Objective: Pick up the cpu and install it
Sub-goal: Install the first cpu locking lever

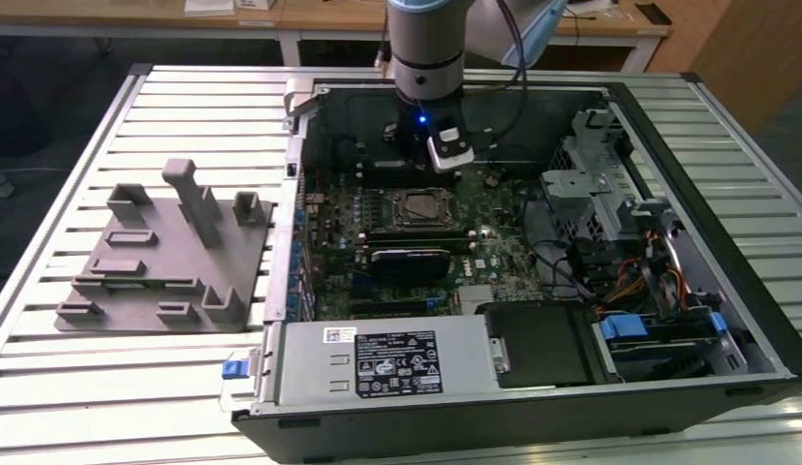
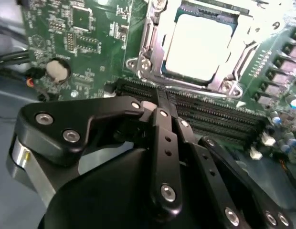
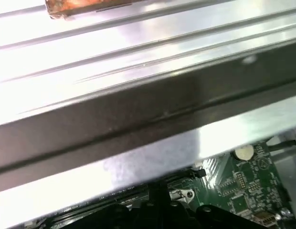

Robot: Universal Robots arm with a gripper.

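Hanging inside the open black computer case [image 1: 711, 320] on the ribbed metal worktop [image 1: 181, 107], the arm's black gripper [image 1: 440, 167] sits just behind the motherboard socket in the exterior view, well apart from the grey plastic fixture with upright posts [image 1: 162, 252]. In the second wrist view the gripper [image 2: 162, 102] has its fingers pressed together on nothing, over the black memory slots [image 2: 210, 114], while the flat square silvery-white cpu [image 2: 198, 45] lies in the metal-framed socket [image 2: 143, 62] just beyond. In the first wrist view a dark case wall [image 3: 138, 119] crosses above green motherboard [image 3: 248, 181].

Cpu [image 2: 198, 45] in the motherboard [image 1: 427, 232] socket, inside the computer case [image 1: 711, 281]; fixture [image 1: 162, 252] well apart toward the exterior view's left.
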